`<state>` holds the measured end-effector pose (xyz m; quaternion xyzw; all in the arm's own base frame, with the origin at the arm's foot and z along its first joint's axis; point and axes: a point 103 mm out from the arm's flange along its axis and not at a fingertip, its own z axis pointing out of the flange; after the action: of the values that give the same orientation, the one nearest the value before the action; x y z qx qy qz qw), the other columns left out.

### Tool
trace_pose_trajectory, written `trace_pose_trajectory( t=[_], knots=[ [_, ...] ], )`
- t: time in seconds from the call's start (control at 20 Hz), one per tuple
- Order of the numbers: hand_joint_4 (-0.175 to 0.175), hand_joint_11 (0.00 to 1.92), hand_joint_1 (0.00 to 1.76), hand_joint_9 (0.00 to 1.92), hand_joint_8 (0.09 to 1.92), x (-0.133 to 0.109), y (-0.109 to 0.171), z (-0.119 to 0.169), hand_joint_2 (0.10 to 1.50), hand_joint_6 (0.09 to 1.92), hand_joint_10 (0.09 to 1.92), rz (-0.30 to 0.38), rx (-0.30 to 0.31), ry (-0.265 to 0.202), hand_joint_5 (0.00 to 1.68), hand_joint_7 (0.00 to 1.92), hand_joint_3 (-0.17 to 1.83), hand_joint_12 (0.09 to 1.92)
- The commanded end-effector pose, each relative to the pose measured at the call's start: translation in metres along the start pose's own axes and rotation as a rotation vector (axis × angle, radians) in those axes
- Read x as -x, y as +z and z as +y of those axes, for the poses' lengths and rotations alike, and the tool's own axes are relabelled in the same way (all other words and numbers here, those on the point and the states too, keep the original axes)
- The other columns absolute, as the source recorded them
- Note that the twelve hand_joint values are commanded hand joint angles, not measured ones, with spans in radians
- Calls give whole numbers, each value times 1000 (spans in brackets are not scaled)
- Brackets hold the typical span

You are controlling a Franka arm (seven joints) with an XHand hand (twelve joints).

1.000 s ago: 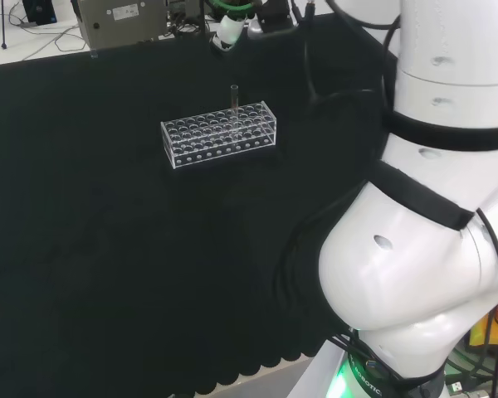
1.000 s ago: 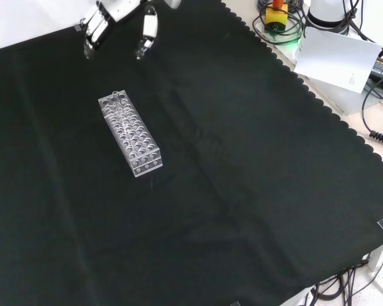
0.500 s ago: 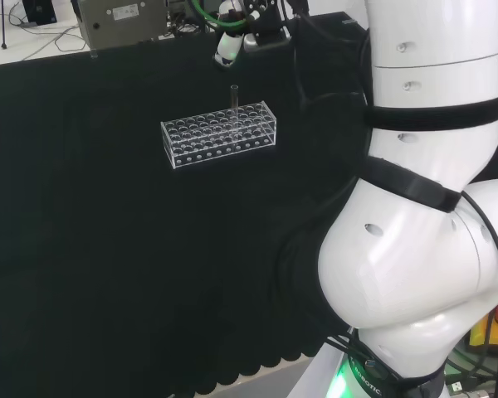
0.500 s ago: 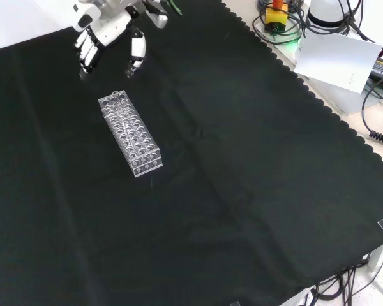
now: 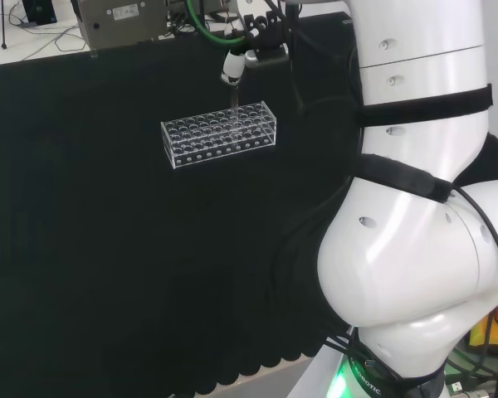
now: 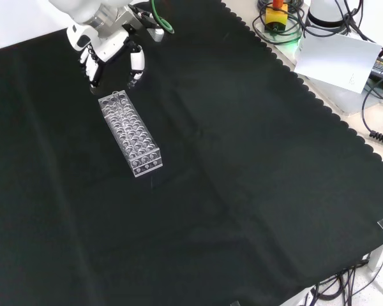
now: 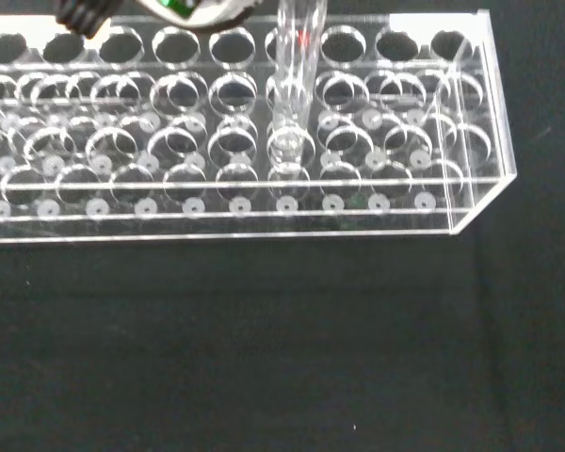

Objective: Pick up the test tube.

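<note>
A clear plastic rack (image 6: 130, 134) with rows of round holes lies on the black cloth of the bench (image 6: 242, 191). In the front view it runs from upper left to lower right; in the head view it lies sideways, left of the white arm (image 5: 415, 207).

1 clear test tube (image 7: 293, 85) stands upright in a hole of the rack. In the head view it rises above the rack's far row, toward the right end. In the front view it stands at the rack's upper end, though there it is hard to make out.

The robot hand (image 6: 108, 48) hangs just above that upper end of the rack in the front view, coming in from the top. Its fingers (image 6: 136, 64) point down toward the cloth, spread apart and relaxed, and they hold nothing. In the head view a white fingertip shows right above the top of the test tube; whether it touches the glass cannot be told.
</note>
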<state>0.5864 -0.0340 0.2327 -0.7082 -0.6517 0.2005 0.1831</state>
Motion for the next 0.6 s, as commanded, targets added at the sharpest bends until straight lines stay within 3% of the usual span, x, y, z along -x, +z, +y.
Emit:
trace_pose_trajectory(
  t=[0.05,0.6],
  knots=[
    [-150,235,972,500,913,5,12,10,721,618,862,-7,-30,25,345,545,628,1507],
    [-160,317,1027,583,921,7,22,21,690,736,843,12,-27,39,368,633,703,1476]
  ],
)
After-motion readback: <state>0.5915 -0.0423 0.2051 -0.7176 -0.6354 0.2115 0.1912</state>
